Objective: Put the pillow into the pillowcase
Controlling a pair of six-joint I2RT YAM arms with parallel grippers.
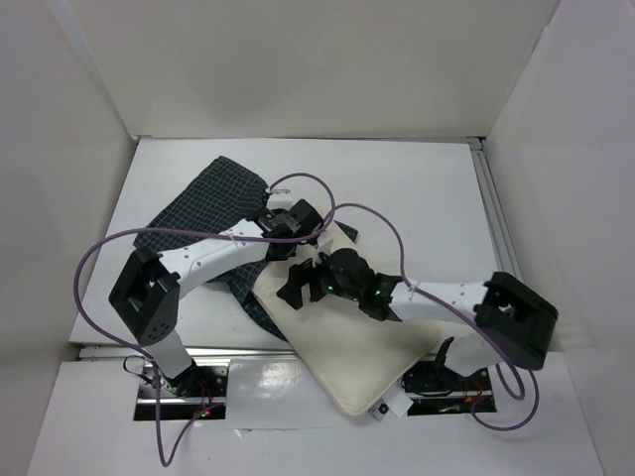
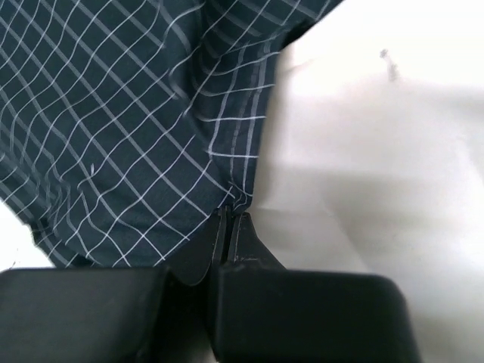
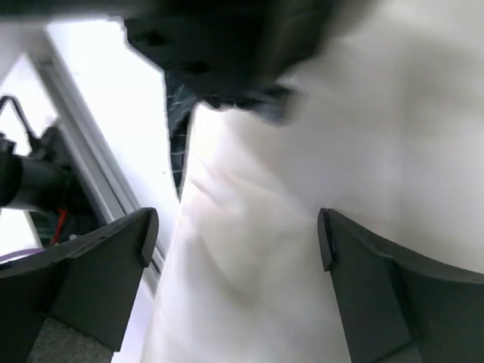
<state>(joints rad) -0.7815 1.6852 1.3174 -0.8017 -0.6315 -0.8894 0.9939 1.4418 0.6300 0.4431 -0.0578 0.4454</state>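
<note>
Cream fabric fills most of my right wrist view: the pillow [image 3: 318, 151] lies directly under the right gripper [image 3: 234, 246], whose jaws stand wide apart with nothing between them but the cushion's surface below. From above, the pillow [image 1: 352, 342] lies diagonally on the table [image 1: 427, 188], its far end pointing at the pillowcase [image 1: 208, 198] and its near end hanging toward the arm bases.

The left gripper [image 2: 231, 218] is pinched tight on a fold at the edge of the pillowcase [image 2: 113, 113], the checked cloth draping away from the fingertips. In the top view the left gripper [image 1: 281, 220] sits right at the pillow's far corner, and the right gripper [image 1: 303, 283] hovers over that same end.

I judge the task barely begun. A strip of dark cloth runs along the pillow's left edge, and at most the far corner has met the opening; I cannot tell whether any of it is truly inside. Nearly the whole cushion lies bare, so the feeding in is all ahead of me.
</note>
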